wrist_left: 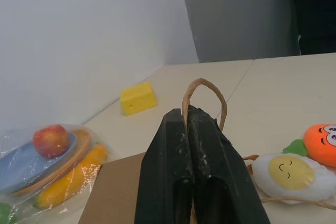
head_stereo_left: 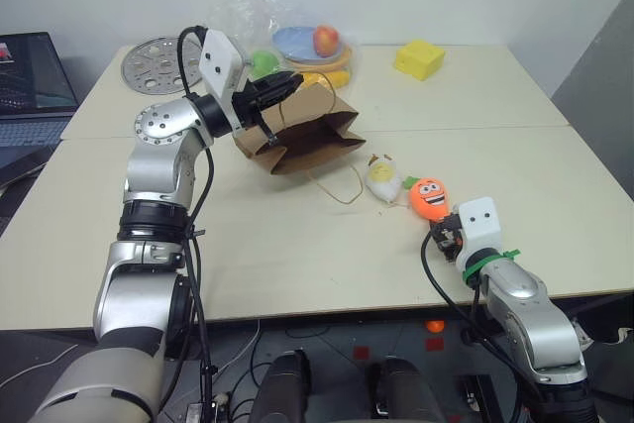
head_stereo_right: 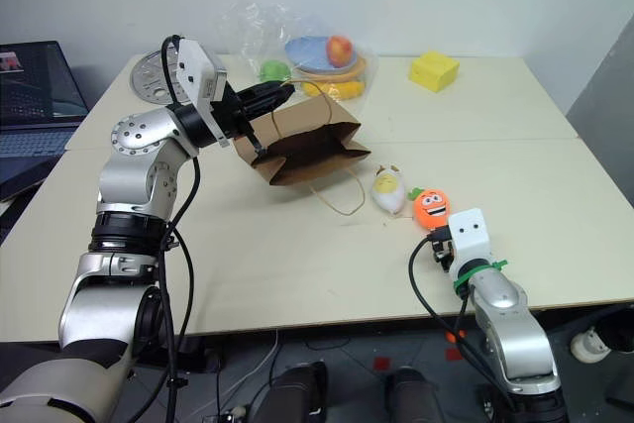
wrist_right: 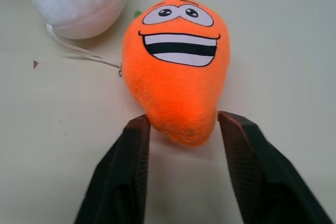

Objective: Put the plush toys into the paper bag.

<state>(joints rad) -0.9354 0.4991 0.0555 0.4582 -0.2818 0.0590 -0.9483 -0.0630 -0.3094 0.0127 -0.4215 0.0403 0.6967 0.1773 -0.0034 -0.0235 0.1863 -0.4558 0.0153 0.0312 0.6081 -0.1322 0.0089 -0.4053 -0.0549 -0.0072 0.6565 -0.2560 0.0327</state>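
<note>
Right claw (wrist_right: 181,129) low over the table (head_stereo_left: 297,255) near its front edge, toward the right corner; its two fingers stand apart, one on either side of the narrow tip of the orange carrot plush (head_stereo_left: 429,198), not clamped on it. Carrot lies flat, face up. Cream egg plush (head_stereo_left: 382,177) just beside the carrot on its left, touching or nearly so, with a thin loop cord trailing from it. Paper bag (head_stereo_left: 302,131) sits mid-table, tilted, lifted at one side by the left claw (wrist_left: 188,124), which is pinched tight on one twisted handle (wrist_left: 205,95); the other handle (head_stereo_left: 340,185) lies slack on the table, reaching toward the egg. Behind the bag, toward the back edge: wrapped fruit on a plate (head_stereo_left: 315,47), a yellow block (head_stereo_left: 419,58) toward the back right, a round perforated metal disc (head_stereo_left: 154,64) at back left. Laptop (head_stereo_left: 30,86) off the table's left edge.
</note>
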